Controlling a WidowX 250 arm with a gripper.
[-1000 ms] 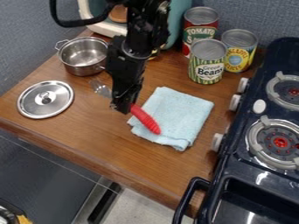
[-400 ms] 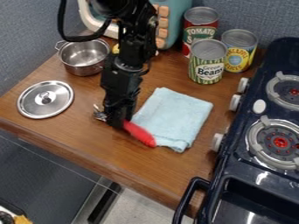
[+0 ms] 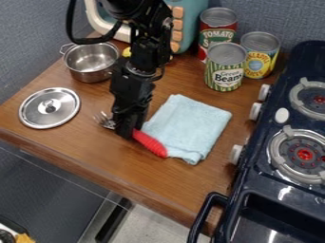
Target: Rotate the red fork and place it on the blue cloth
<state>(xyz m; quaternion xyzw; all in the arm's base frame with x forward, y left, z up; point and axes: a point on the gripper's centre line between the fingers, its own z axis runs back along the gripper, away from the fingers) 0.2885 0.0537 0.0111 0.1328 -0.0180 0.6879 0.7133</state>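
The black gripper [image 3: 125, 131] hangs over the middle of the wooden counter, just left of the blue cloth, and is shut on the red fork [image 3: 150, 143] around its middle. The fork's red handle points to the lower right, its end by the cloth's lower left edge; whether it touches the cloth I cannot tell. Metal tines stick out at the gripper's left side. The light blue cloth [image 3: 189, 126] lies flat, slightly rumpled at its lower corner.
A steel pot [image 3: 90, 60] and its lid [image 3: 49, 108] stand at the left. Three cans, the nearest being the beans can [image 3: 225, 67], are behind the cloth. The dark stove [image 3: 279, 190] borders the right side; a teal toy oven [image 3: 190, 23] is at the back.
Gripper and fork have moved left and toward the counter's front edge since a second ago. The handle, then over the cloth's left part, is now at its lower left edge.
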